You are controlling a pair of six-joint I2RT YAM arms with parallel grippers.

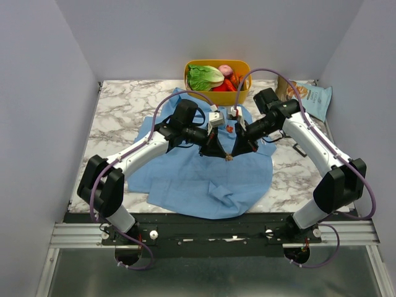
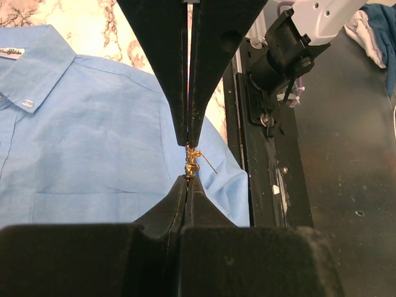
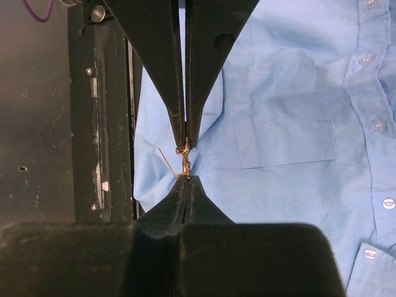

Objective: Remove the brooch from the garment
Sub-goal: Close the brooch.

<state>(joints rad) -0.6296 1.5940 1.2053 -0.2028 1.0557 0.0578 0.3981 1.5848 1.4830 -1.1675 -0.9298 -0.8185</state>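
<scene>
The garment (image 1: pixel 185 179) is a light-blue shirt spread flat on the marble table, and it fills about half of the left wrist view (image 2: pixel 93 142) and of the right wrist view (image 3: pixel 291 136). The brooch (image 1: pixel 229 158) is a tiny gold-tan piece over the shirt's middle. My left gripper (image 1: pixel 221 154) and right gripper (image 1: pixel 237 153) meet tip to tip on it, both shut. In the left wrist view the brooch (image 2: pixel 192 162) sits between my left gripper (image 2: pixel 187 178) below and the right gripper (image 2: pixel 188 144) above. Its thin pin sticks out bare. The right wrist view mirrors this around the brooch (image 3: pixel 184 162), with the right gripper (image 3: pixel 187 178) below.
A red-orange ornament (image 1: pixel 229 129) lies on the shirt just behind the grippers. A yellow basket (image 1: pixel 218 62) of vegetables stands at the back. A snack bag (image 1: pixel 309 96) lies at the back right. The black frame rail (image 2: pixel 278 154) runs along the table's near edge.
</scene>
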